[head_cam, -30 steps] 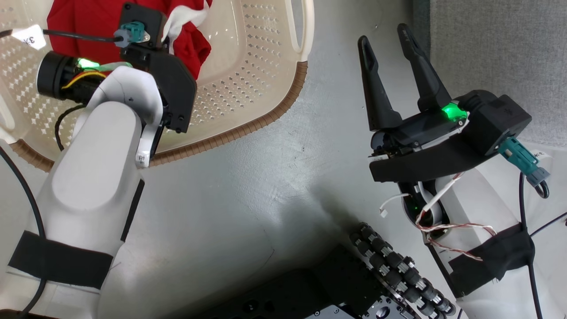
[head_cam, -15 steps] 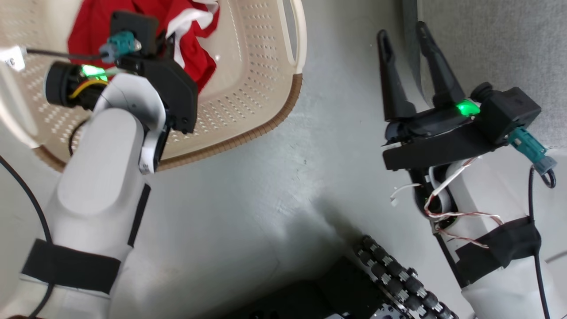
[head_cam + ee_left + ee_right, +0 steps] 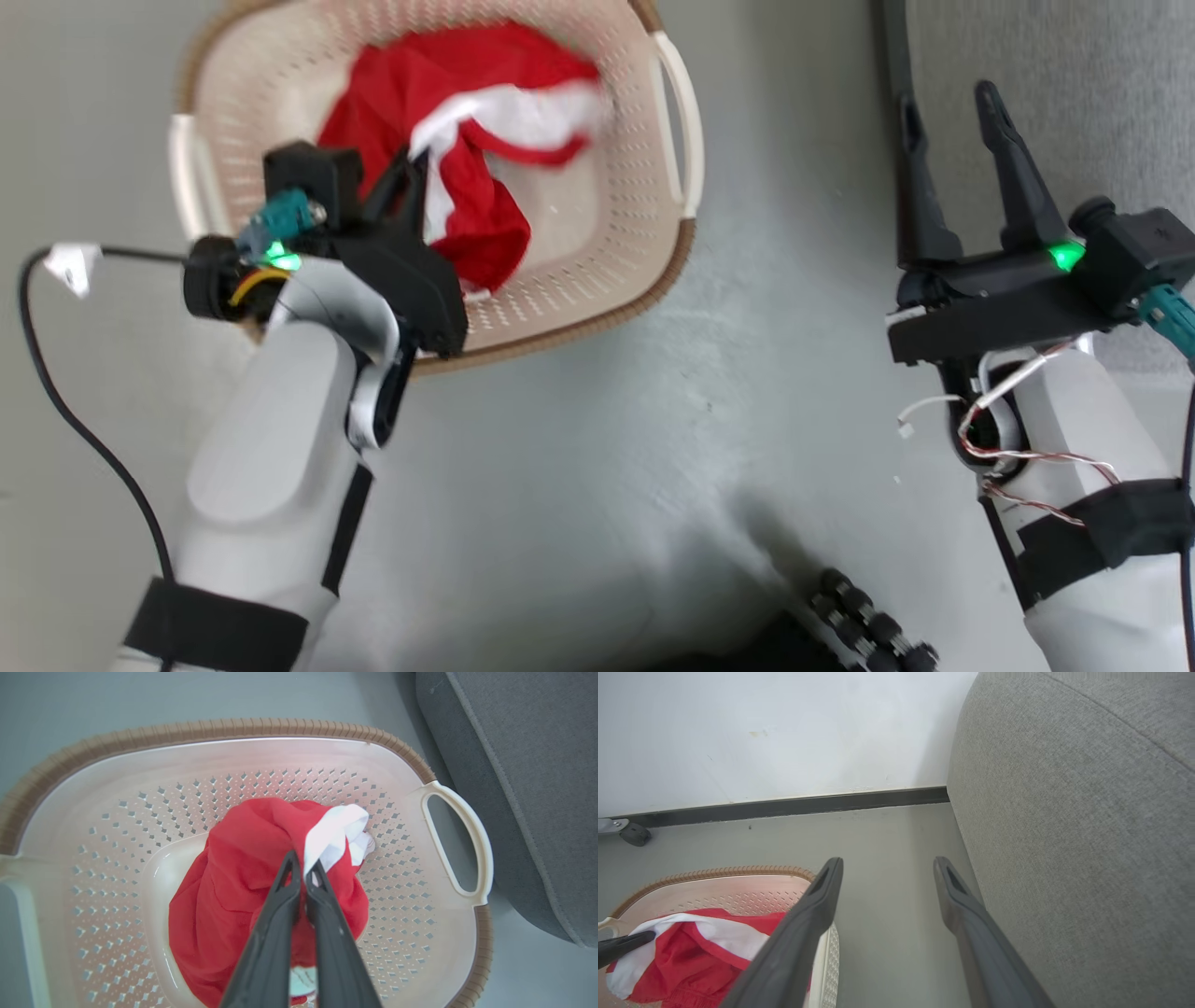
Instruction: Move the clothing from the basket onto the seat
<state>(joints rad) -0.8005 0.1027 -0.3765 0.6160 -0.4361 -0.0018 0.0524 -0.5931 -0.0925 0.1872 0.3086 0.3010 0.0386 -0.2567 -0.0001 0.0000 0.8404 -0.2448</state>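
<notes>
left gripper (image 3: 303, 858): at 10 o'clock in the head view, over the basket (image 3: 597, 322), jaws closed tight on a fold of the clothing (image 3: 233, 868)
clothing: red heap with a white panel, being lifted from the basket; in the left wrist view the pinched fold is at the heap's 1 o'clock
basket: stands on the floor (image 3: 653, 448) at 11 o'clock in the head view, brown rim all round
floor: grey, a strip of it between basket and seat (image 3: 1064, 812)
right gripper (image 3: 948, 98): at 2 o'clock in the head view, fingers spread wide with nothing between them, just beside the seat's edge
seat: grey cushion at the basket's 3 o'clock, apart from it
</notes>
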